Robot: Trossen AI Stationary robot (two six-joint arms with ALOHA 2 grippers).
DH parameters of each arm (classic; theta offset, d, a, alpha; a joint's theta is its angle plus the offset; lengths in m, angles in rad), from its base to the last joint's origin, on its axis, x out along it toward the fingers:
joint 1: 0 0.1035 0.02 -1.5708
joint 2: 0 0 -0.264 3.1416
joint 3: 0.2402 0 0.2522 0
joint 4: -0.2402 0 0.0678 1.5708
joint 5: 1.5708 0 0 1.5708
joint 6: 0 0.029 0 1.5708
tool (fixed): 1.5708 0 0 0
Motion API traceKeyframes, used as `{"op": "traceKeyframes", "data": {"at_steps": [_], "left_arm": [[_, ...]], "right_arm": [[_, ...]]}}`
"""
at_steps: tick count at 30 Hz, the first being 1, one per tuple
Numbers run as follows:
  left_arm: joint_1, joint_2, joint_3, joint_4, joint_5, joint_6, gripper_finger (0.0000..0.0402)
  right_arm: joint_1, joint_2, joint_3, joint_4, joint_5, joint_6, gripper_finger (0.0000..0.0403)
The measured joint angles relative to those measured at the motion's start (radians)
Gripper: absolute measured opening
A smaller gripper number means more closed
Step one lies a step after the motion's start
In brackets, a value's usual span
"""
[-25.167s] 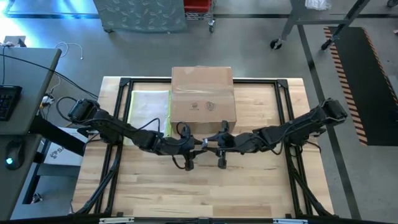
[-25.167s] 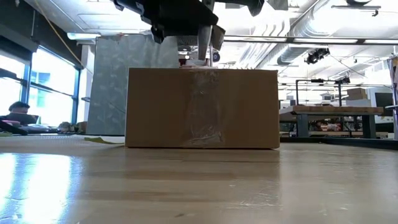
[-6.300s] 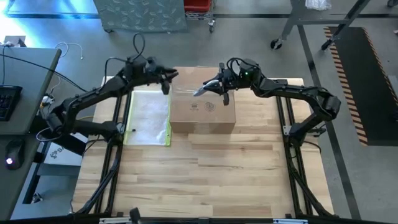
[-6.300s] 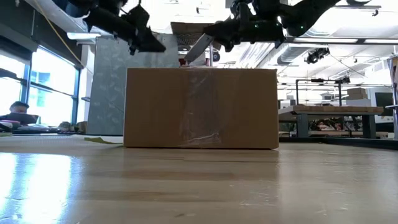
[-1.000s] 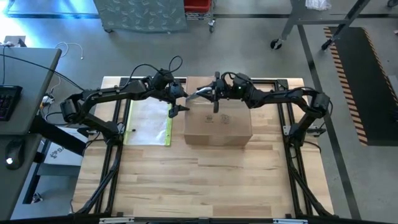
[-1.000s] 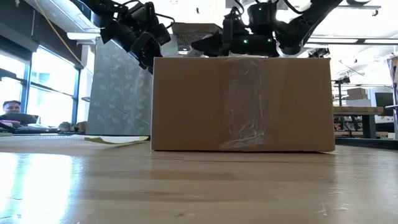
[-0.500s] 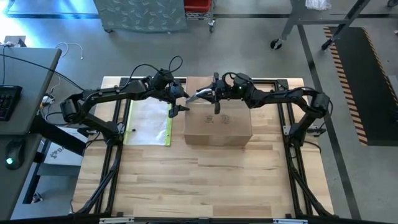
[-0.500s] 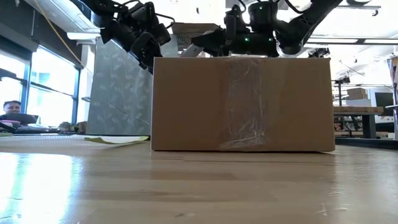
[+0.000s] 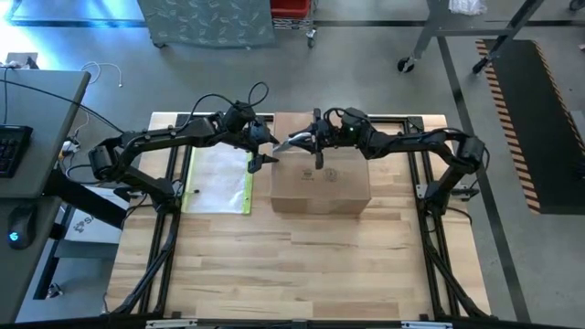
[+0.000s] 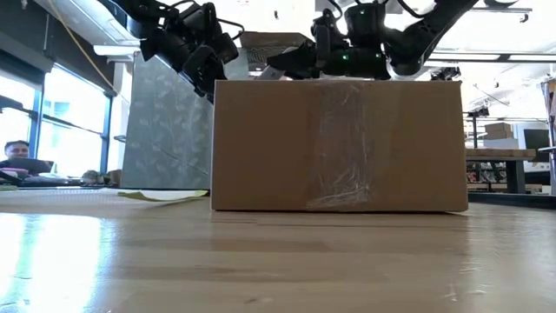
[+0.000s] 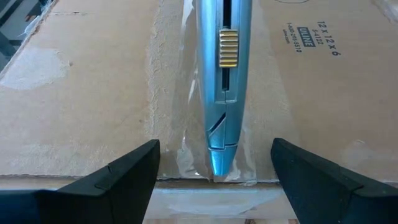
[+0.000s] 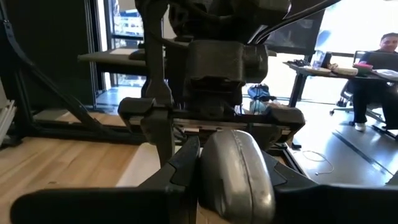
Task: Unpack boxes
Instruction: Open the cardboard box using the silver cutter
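Note:
The brown cardboard box stands on the wooden table, its flaps closed under a clear tape seam. My right gripper hovers over the box top, shut on a silver-blue utility knife with a yellow slider. The knife's tip sits on the tape at the top's left edge. My left gripper stands open just off that edge, facing the knife, one finger to each side of the tip; whether it touches the box I cannot tell. My right gripper pinches the rear of the knife's handle between its two fingers. The fingers come in about level from the table's right, in line with the knife. The knife slants down toward the left, its tip on the tape seam.
A flat clear sleeve with a yellow edge lies left of the box. Black frame rails run along the table's sides. Bare wood stretches across the near half. A person sits at a desk beyond the table.

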Motion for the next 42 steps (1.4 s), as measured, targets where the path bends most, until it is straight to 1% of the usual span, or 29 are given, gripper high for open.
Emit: {"op": "traceKeyframes", "data": {"at_steps": [5, 10, 15, 19, 25, 29, 31, 32, 36, 42], "left_arm": [[0.000, 0.000, 0.000, -0.001, 0.001, 0.000, 0.0293], [0.000, 0.000, 0.000, -0.005, 0.002, 0.000, 0.0293], [0.000, 0.000, 0.001, -0.023, 0.002, 0.006, 0.0293], [0.000, 0.000, 0.001, -0.023, 0.003, 0.006, 0.0293], [0.000, 0.000, 0.001, -0.023, 0.003, 0.006, 0.0293], [0.000, 0.000, 0.001, -0.022, 0.003, 0.006, 0.0293], [0.000, -0.001, 0.000, -0.015, 0.004, 0.007, 0.0293], [0.000, -0.007, 0.000, -0.015, 0.003, 0.006, 0.0293], [-0.006, -0.039, 0.013, -0.038, -0.035, -0.004, 0.0293], [-0.045, -0.066, 0.076, -0.052, -0.185, -0.026, 0.0292]], "right_arm": [[0.001, -0.005, 0.003, -0.070, 0.019, -0.065, 0.0061], [-0.009, -0.019, 0.003, -0.119, 0.010, -0.074, 0.0061], [-0.022, -0.067, 0.009, -0.261, 0.017, -0.116, 0.0061], [-0.025, -0.092, 0.060, -0.430, 0.034, -0.170, 0.0061], [-0.018, -0.093, 0.159, -0.650, 0.075, -0.255, 0.0060], [-0.018, -0.093, 0.211, -0.731, 0.098, -0.264, 0.0060], [-0.020, -0.094, 0.227, -0.738, 0.151, -0.274, 0.0060], [-0.022, -0.094, 0.227, -0.745, 0.144, -0.273, 0.0060], [-0.020, -0.094, 0.227, -0.745, 0.152, -0.274, 0.0059], [-0.024, -0.098, 0.227, -0.714, 0.148, -0.269, 0.0059]]}}
